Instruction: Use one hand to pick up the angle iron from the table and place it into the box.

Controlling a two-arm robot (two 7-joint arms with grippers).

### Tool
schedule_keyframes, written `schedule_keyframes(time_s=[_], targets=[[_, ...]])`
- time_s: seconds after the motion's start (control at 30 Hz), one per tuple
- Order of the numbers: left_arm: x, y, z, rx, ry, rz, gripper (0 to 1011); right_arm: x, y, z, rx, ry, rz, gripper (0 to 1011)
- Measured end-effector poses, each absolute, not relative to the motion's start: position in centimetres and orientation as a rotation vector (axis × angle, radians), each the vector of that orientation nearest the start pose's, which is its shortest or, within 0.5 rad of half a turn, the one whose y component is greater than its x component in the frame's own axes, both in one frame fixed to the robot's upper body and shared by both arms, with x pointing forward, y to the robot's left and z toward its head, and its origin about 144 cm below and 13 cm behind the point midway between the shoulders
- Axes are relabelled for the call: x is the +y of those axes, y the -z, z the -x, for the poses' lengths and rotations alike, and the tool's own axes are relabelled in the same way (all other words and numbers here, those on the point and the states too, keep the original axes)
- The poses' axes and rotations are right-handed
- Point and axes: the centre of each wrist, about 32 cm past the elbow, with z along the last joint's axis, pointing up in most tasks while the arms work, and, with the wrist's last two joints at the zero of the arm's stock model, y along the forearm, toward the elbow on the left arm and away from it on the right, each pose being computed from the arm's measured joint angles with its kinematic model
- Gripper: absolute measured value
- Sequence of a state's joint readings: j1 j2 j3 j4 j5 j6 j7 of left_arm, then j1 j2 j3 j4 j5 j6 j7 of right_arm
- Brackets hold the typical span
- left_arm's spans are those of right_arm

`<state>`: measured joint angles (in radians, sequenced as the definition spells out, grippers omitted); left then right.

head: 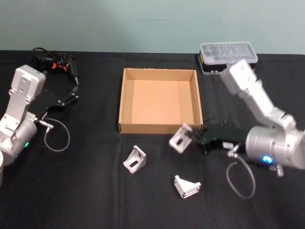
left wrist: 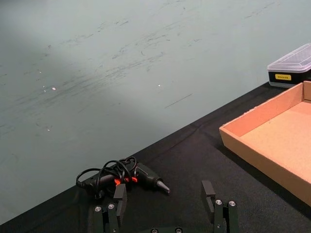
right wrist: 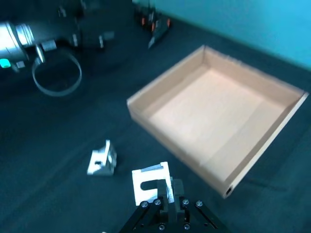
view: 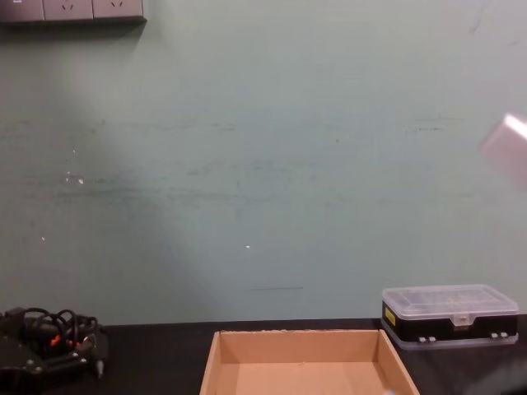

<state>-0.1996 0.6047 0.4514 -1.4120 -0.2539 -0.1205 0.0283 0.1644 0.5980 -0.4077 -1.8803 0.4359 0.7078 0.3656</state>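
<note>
My right gripper [head: 194, 137] is shut on a silver angle iron [head: 181, 138], holding it just in front of the front wall of the tan cardboard box [head: 125, 98], near its right corner and outside it. In the right wrist view the slotted angle iron [right wrist: 150, 180] sits between the right gripper's [right wrist: 164, 191] fingers, with the box [right wrist: 272, 138] beyond it. Two more angle irons [head: 135, 160] [head: 187, 186] lie on the black table [head: 86, 191]; one of them shows as an angle iron [right wrist: 102, 159] in the right wrist view. My left gripper [left wrist: 164, 200] stands open and parked at the far left.
A black case with a clear lid [head: 228, 56] stands behind the box's right corner. A corded hand tool [head: 57, 64] lies at the back left, by the left arm [head: 21, 109]. Loose cable loops [head: 57, 136] [head: 240, 179] hang from both arms.
</note>
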Motion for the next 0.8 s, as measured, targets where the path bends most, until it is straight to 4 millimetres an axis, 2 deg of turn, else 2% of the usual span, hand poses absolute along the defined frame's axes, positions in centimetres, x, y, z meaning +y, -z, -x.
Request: schedule_keyframes(time_s=[0.17,0.37,0.57,0.77,0.8], targets=[[31.0,-114.0,-48.9,-0.285,-1.248,-0.305,1000,-24.0,-127.2,-45.8,0.153,0.785,0.463,79],[31.0,-114.0,-48.9,-0.285,-1.248,-0.304,1000,-24.2,-128.6,-47.1,0.108,0.825,0.431,79],[31.0,-114.0,-48.9,-0.285,-1.248,-0.304,1000,-24.2,-128.1,-50.4,0.102,0.889,0.424,80],[31.0,-114.0,-48.9,-0.285,-1.248,-0.304,1000,-23.0,-126.7,-55.1,0.102,0.941,0.466,79],[31.0,-114.0,-48.9,-0.285,-1.248,-0.304,1000,-23.0,-126.7,-55.1,0.102,0.941,0.466,80]])
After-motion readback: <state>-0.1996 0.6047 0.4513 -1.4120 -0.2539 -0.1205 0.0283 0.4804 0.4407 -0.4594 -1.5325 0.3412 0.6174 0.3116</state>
